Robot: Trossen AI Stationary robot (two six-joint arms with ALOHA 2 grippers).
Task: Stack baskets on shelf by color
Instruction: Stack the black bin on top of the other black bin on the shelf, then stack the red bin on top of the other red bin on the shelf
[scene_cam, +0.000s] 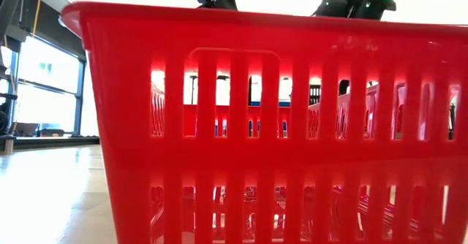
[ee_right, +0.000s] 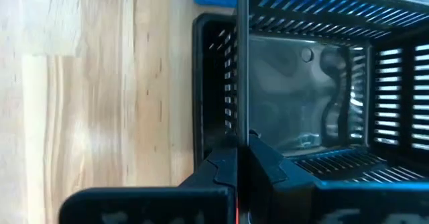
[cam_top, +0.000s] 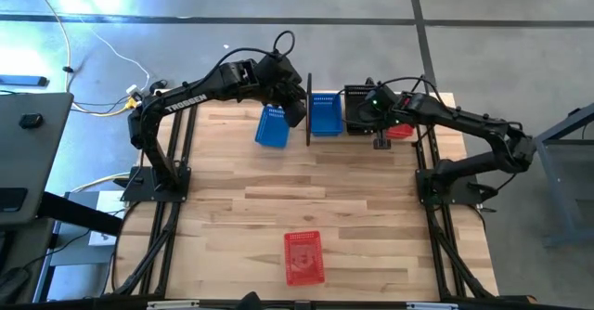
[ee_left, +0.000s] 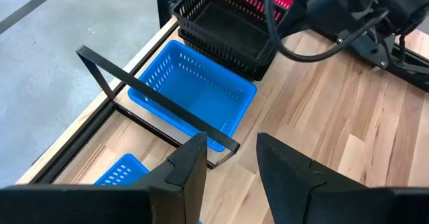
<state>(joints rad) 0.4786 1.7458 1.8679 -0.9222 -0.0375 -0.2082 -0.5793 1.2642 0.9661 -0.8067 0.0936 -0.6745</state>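
Red basket (scene_cam: 278, 127) fills our low view, right against the camera. From above, we see our left gripper (cam_top: 295, 109) with fingers spread, empty, above the shelf (cam_top: 308, 106) bar, one blue basket (cam_top: 271, 126) beside it and another (cam_top: 325, 113) past the bar. Our left wrist view shows black baskets (ee_left: 224, 26) stacked. Our right gripper (ee_right: 238, 158) is pinched shut on the black basket wall (ee_right: 236, 83) — we should release the basket onto the black one below.
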